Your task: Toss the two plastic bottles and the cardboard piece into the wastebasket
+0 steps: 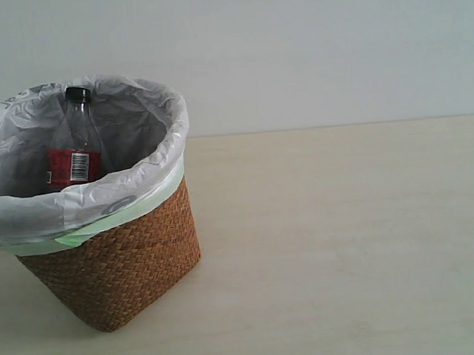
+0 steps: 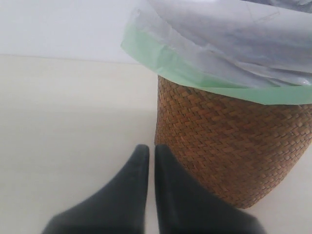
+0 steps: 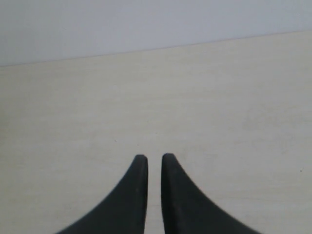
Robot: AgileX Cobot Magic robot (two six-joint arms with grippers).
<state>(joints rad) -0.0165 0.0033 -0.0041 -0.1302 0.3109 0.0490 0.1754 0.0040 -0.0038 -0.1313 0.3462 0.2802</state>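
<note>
Standing in the wastebasket (image 1: 123, 271) on the worktop (image 1: 344, 243) is the red-labelled bottle (image 1: 76, 164) (other rubbish unseen); left fingers (image 2: 131, 185), beside the basket, and right fingers (image 3: 134, 190), both nearly closed and empty, should probably retreat without nudging it.

Place: most like a lab test bench, staged rather than lived in.
Surface: a wide, plain table (image 1: 344, 243) of pale wood grain.
Backdrop: a blank whitish wall (image 1: 333, 45) meeting the table's far edge.
Prop: a woven wicker wastebasket (image 1: 123, 271) lined with a white bag (image 1: 32, 208), standing on the table itself.
Rig: black left gripper (image 2: 147, 148) and right gripper (image 3: 154, 157) over the tabletop.
</note>
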